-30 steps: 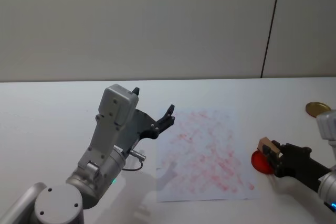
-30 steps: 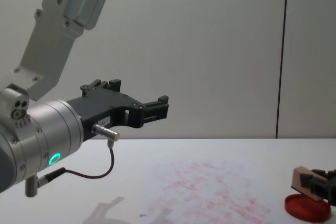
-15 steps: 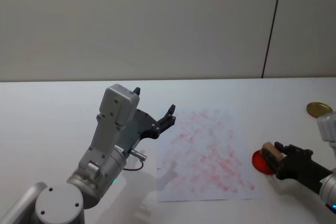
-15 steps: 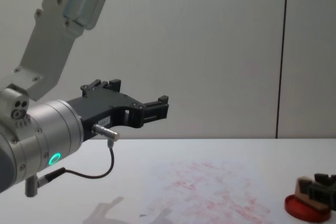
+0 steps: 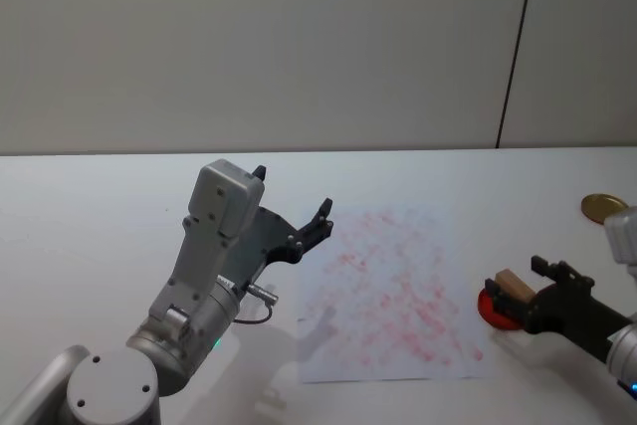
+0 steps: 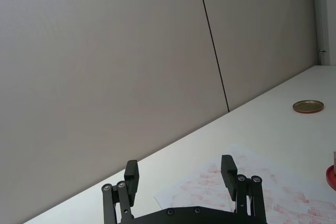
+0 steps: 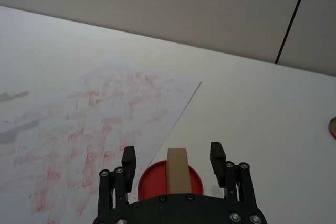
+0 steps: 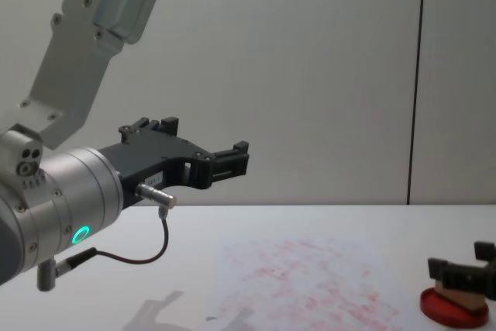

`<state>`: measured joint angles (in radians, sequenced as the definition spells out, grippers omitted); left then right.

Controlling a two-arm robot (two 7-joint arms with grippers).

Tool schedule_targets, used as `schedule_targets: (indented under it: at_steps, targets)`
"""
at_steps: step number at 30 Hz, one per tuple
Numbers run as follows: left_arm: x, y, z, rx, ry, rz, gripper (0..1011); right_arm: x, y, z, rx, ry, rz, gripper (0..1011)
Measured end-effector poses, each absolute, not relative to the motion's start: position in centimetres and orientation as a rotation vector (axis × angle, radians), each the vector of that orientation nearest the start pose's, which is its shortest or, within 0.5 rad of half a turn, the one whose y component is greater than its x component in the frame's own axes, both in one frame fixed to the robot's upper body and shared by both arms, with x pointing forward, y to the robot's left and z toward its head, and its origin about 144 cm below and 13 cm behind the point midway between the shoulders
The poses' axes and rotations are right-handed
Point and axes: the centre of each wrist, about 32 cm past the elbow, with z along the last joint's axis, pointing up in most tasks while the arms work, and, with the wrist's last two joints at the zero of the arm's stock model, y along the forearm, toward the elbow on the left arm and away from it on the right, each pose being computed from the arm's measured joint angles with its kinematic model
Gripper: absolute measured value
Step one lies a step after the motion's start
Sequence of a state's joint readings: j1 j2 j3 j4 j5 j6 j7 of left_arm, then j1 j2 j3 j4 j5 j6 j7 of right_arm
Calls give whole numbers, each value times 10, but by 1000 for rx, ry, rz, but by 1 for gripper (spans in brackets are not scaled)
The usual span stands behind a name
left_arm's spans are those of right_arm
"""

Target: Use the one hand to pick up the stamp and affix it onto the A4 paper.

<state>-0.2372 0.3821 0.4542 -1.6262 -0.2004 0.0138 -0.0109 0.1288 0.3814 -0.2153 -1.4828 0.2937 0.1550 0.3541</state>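
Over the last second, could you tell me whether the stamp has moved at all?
Yes. The stamp, which was held tilted above the red ink pad, now rests on the pad, between the open fingers of the right gripper.

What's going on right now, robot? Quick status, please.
Right gripper open, straddling the stamp. Stamp resting on red ink pad, beside the A4 paper. Left gripper open, raised, idle.

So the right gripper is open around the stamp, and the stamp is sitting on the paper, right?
Not quite. The right gripper is open around the stamp, but the stamp sits on the red ink pad, beside the paper, as the right wrist view shows.
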Motion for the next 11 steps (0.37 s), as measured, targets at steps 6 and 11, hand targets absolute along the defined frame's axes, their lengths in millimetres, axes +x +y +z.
schedule_targets:
  at_steps: [6, 11]
  targets:
    - [492, 198, 1204, 61, -268, 1124, 993, 489, -282, 1161, -182, 37, -1059, 982]
    - [492, 198, 1204, 61, -268, 1124, 993, 488, -279, 1169, -157, -9, -1063, 1001]
